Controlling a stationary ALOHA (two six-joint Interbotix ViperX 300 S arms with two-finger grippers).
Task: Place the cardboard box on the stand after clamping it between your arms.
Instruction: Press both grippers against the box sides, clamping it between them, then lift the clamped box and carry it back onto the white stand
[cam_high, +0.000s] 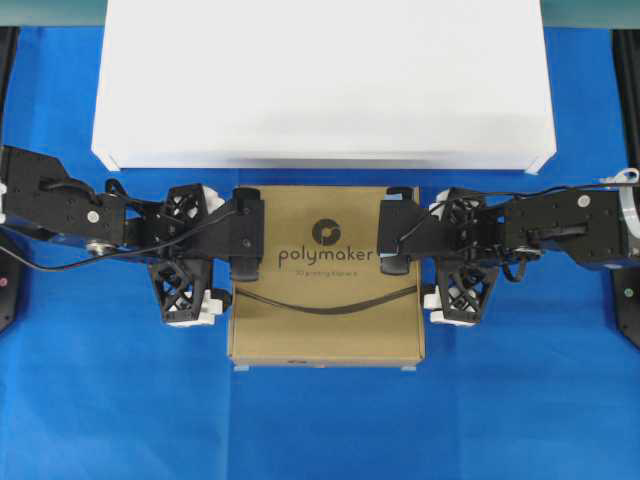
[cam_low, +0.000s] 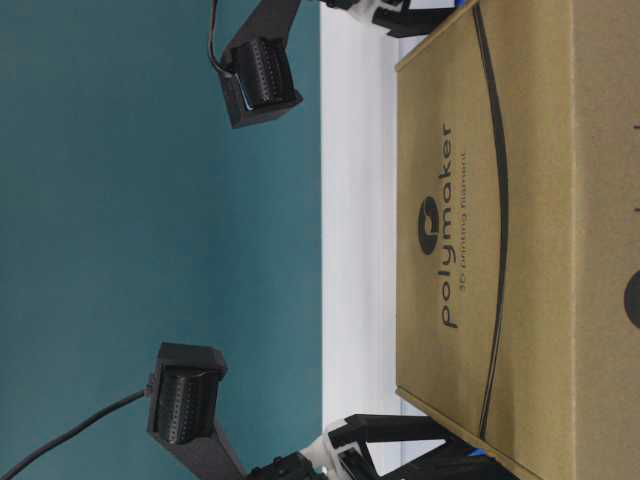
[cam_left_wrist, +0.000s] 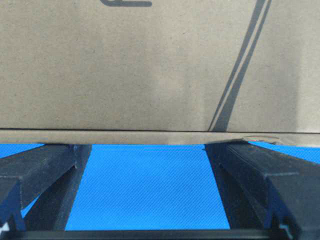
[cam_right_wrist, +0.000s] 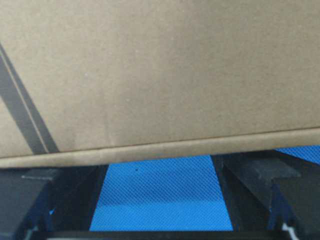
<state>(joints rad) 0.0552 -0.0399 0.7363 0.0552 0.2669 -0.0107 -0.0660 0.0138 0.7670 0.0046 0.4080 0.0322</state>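
The cardboard box (cam_high: 325, 290) with the polymaker logo lies flat just in front of the stand (cam_high: 320, 80). My left gripper (cam_high: 230, 252) is open, and its fingertips press against the box's left side. My right gripper (cam_high: 428, 252) is open and presses against the right side. In the left wrist view the box edge (cam_left_wrist: 150, 137) spans both fingers (cam_left_wrist: 45, 160), with blue cloth between them. The right wrist view shows the same: box edge (cam_right_wrist: 160, 149) and fingers (cam_right_wrist: 250, 175). I cannot tell whether the box is clear of the cloth.
Blue cloth (cam_high: 320, 430) covers the table around the box and the stand. In the table-level view the box (cam_low: 500, 230) fills the right side with the white stand (cam_low: 355, 250) behind it. The two wrist cameras (cam_low: 260, 80) hang above.
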